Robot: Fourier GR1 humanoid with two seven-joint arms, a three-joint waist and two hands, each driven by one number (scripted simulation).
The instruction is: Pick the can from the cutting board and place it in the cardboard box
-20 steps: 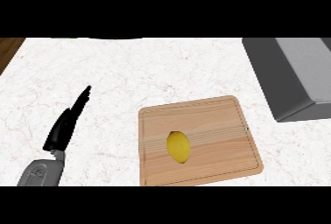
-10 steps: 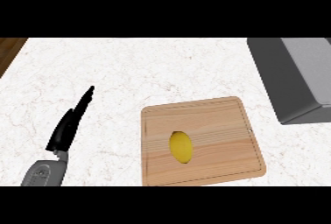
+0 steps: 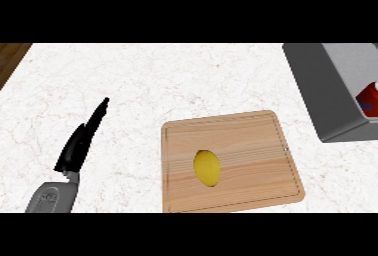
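Grey box (image 3: pixel 325 95) cut off right; red-blue object (image 3: pixel 367 100) half hidden.

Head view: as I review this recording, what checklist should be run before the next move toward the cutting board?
1. Yellow object lies on the cutting board, away from its edges: ok.
2. Nothing covers the yellow object: ok.
3. Left hand open, left of the board and apart from it: ok.
4. Right hand in view: not ok.
5. Grey box at the right edge has room beside the red item: cannot tell.
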